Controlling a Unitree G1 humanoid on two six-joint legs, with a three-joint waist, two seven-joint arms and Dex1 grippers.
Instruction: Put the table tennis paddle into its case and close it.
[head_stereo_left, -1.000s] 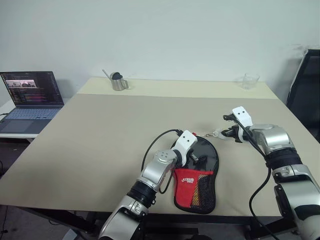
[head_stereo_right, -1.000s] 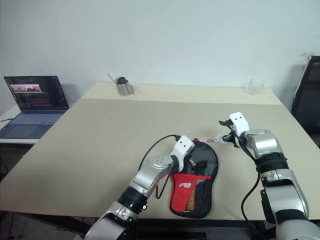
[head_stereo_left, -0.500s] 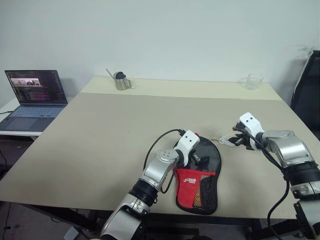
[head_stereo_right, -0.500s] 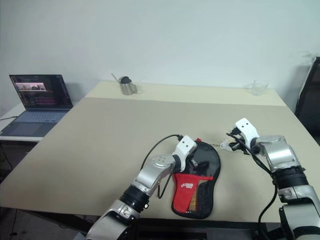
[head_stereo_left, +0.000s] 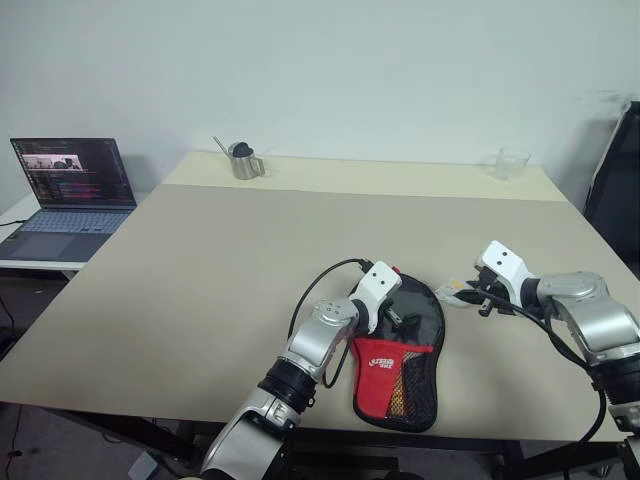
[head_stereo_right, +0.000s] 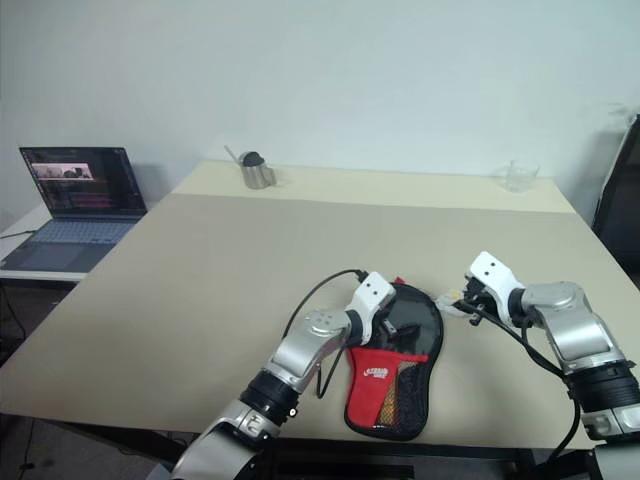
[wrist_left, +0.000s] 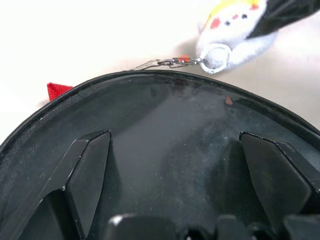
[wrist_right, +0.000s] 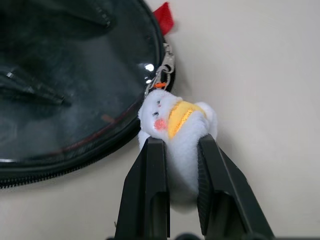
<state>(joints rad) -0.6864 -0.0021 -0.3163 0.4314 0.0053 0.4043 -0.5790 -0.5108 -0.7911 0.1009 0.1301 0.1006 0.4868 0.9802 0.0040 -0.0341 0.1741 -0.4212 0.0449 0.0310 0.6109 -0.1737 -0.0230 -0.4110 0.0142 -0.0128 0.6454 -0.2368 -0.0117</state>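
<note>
Fingers (wrist_right: 152, 190) of the right gripper (wrist_right: 176, 182) are clamped on the small white-yellow charm (wrist_right: 177, 125), squeezing its soft body between them just beside the rounded end of the case (head_stereo_left: 400, 350). A short metal clasp (wrist_right: 161, 72) links the charm to the case's zip edge. The case lies flat on the beige table (head_stereo_left: 250, 260) near its front edge, red panel and mesh pocket toward the robot, glossy black end away. The left gripper (head_stereo_left: 392, 318) rests on that black end with its two fingers (wrist_left: 87, 175) spread wide apart, pressing on the surface and holding nothing. The table tennis paddle cannot be made out separately from the case.
</note>
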